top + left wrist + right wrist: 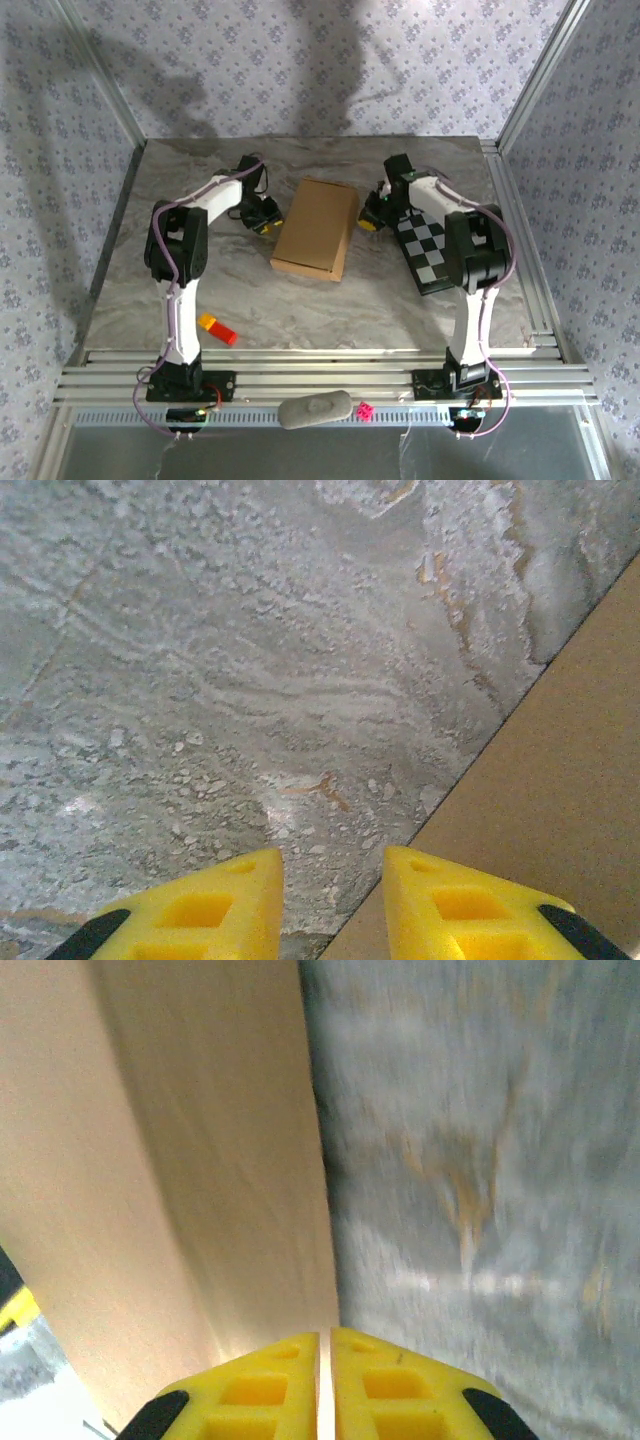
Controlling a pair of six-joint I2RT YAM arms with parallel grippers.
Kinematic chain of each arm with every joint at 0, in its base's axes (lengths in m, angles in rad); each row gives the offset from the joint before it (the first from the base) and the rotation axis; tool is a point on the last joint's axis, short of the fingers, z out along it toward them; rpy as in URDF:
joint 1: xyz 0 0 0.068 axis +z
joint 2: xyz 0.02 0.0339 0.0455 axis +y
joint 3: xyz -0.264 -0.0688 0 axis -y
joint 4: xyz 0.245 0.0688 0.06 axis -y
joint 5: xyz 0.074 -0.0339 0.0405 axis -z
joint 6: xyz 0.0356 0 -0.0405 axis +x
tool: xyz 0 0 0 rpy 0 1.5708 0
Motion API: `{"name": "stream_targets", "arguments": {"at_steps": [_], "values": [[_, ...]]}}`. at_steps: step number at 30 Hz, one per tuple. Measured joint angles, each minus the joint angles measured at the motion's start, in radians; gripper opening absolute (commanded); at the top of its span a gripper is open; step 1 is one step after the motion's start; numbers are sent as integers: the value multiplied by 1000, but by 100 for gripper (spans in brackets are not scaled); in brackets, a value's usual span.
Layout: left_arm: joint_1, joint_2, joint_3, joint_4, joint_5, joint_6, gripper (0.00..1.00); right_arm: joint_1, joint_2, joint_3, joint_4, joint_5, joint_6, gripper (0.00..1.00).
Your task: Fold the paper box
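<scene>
Two grippers flank the plain brown cardboard box (314, 228), which lies flat and closed in the middle of the grey marbled surface (400, 320). The left gripper (264, 221) sits at the box's left edge, jaws partly apart and empty, one yellow fingertip (450, 890) over the cardboard rim; the right gripper (372, 219) is at the right edge with its jaws pressed nearly together, nothing discernible between them. Cardboard like this should be light, stiff across panels, weak at creases and smooth, so it may slide when pushed; a flap edge or corner looks the best hold. The closed lid hides any contents
</scene>
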Motion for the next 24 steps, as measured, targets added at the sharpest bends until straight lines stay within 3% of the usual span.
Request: {"name": "stream_targets", "arguments": {"at_steps": [6, 12, 24], "values": [[2, -16, -46, 27, 11, 0, 29, 112, -152, -249, 113, -56, 51, 12], [2, -55, -116, 63, 14, 0, 27, 222, -201, -395, 224, -64, 126, 11], [2, -146, -272, 152, 37, -26, 26, 259, -254, -480, 309, -56, 197, 11]]}}
